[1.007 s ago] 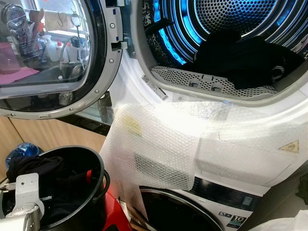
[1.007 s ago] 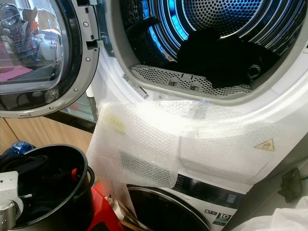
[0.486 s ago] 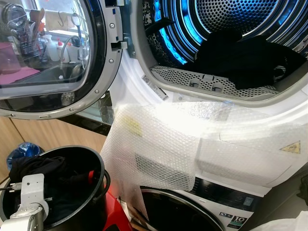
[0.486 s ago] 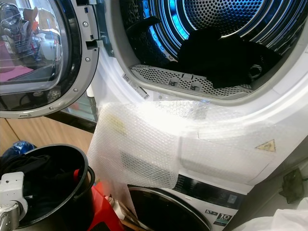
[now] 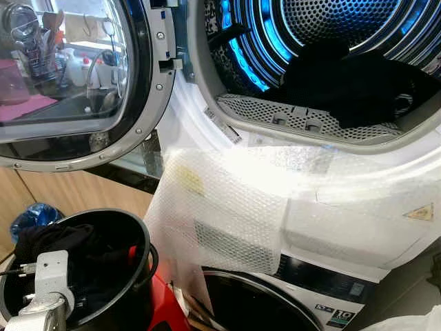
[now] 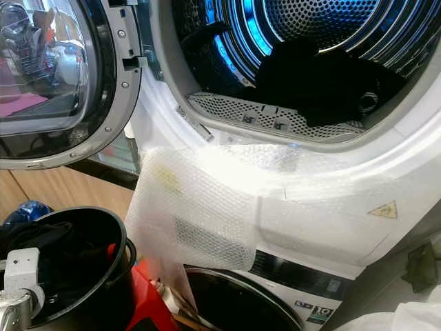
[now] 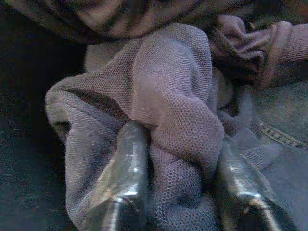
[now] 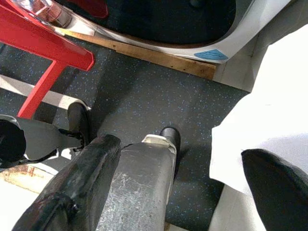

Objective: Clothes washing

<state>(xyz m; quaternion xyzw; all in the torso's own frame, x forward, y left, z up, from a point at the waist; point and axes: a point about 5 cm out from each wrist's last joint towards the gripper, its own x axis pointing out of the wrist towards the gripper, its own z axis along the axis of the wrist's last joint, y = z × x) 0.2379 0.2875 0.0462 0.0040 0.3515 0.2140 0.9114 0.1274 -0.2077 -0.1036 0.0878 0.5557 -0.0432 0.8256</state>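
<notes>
A black bucket at lower left holds dark clothes. My left arm's wrist reaches down into it. In the left wrist view my left gripper is open around a fold of grey-purple knit garment, which bulges between the two fingers, with denim beside it. Above, the upper machine's drum stands open with black clothes lying inside near its perforated lip. My right gripper hangs open over the dark speckled floor.
The round glass door is swung open to the left. Bubble wrap drapes over the front, above a lower machine. A red stool stands under the bucket, a blue bag behind it, and white cloth at right.
My left wrist has shifted slightly right and down in the bucket. The clothes in the drum and the door have stayed put.
</notes>
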